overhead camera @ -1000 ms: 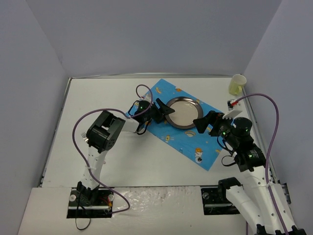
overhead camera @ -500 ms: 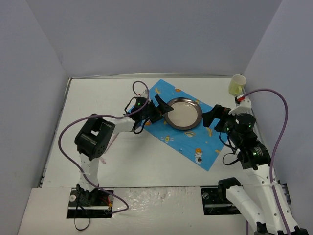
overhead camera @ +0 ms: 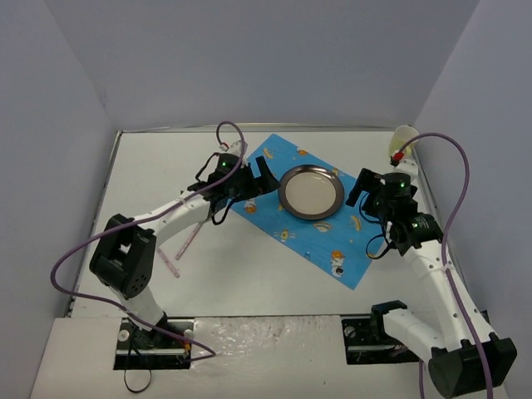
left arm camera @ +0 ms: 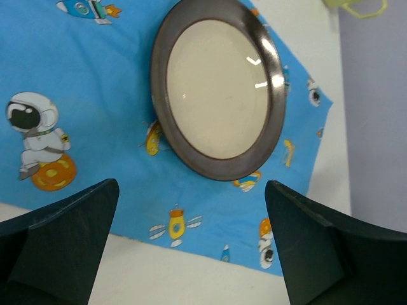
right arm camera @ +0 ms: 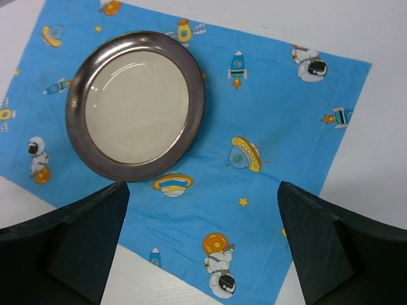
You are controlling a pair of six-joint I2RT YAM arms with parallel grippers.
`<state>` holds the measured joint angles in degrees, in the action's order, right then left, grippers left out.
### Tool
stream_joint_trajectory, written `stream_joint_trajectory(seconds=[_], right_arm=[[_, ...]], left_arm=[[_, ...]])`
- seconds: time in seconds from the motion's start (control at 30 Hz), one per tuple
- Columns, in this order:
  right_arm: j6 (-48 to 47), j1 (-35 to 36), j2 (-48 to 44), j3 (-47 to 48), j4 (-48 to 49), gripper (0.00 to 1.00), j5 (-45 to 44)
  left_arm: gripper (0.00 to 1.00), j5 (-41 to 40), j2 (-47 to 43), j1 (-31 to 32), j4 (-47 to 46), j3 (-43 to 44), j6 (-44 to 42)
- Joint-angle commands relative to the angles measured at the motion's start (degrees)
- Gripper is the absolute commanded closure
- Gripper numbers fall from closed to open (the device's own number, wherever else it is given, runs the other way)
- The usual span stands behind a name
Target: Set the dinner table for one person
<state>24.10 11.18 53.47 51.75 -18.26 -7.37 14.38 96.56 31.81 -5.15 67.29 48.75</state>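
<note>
The white dinner table (overhead camera: 249, 278) carries a blue astronaut-print cloth (overhead camera: 332, 241) laid at an angle. A plate (overhead camera: 311, 192) with a dark rim and cream centre sits on the cloth's far half. It also shows in the left wrist view (left arm camera: 218, 86) and the right wrist view (right arm camera: 135, 105). My left gripper (overhead camera: 264, 173) is open and empty, just left of the plate over the cloth's edge (left arm camera: 95, 95). My right gripper (overhead camera: 359, 189) is open and empty, just right of the plate above the cloth (right arm camera: 280, 127).
Pink utensils (overhead camera: 189, 239) lie on the table under the left arm. A pale yellow cup (overhead camera: 404, 138) stands at the far right corner and shows at the top edge of the left wrist view (left arm camera: 359, 6). Grey walls enclose the table.
</note>
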Motion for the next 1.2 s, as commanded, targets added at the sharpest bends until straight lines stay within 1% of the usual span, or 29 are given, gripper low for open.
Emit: stream_joint_trajectory(seconds=[0.0,0.17,0.3,0.4,0.47,0.6,0.67,0.73,0.87,1.0,1.17], right_arm=[[3.2,-2.7,6.0,2.0,1.9,0.01,-1.2],[3.7,-7.6,11.6,2.9,3.8,0.01,0.6],[3.0,-8.6,14.0,5.5,3.8,0.02,-0.7],[1.4,-8.8,15.0,8.5,3.3,0.02,-3.6],[0.1,-8.9,15.9,11.7,2.4,0.01,-5.8],[-7.0,-9.0,17.2,15.9,2.3,0.0,-8.1],[-9.4,-9.1,17.9,17.8,2.3,0.0,-8.5],[-11.3,-9.2,18.8,19.8,2.4,0.0,-7.8],[-12.6,-10.4,21.4,22.9,2.4,0.01,-5.9],[-14.1,-10.9,25.4,26.4,2.7,0.03,-4.1],[-15.1,-15.9,30.8,27.9,5.8,0.07,-0.1]], left_arm=[[0.03,-1.5,-4.6,0.2,5.3,3.3,-7.6],[0.03,-4.1,-8.6,-0.6,16.6,5.1,-16.0],[0.03,-6.1,-14.2,-3.3,24.3,5.9,-20.8],[0.03,-6.6,-18.3,-8.3,29.1,7.6,-24.5],[0.03,-5.4,-20.8,-11.4,32.2,8.6,-26.1],[0.03,-4.1,-23.6,-18.6,36.2,10.3,-30.6],[0.03,-5.3,-24.6,-20.6,36.9,9.9,-32.0],[0.03,-6.0,-25.9,-22.0,35.7,7.8,-32.7],[0.03,-5.5,-28.1,-24.5,33.3,3.7,-32.9],[0.03,-7.6,-29.6,-25.2,33.1,1.4,-34.5],[0.03,-8.6,-31.5,-25.8,32.0,-0.2,-34.6]])
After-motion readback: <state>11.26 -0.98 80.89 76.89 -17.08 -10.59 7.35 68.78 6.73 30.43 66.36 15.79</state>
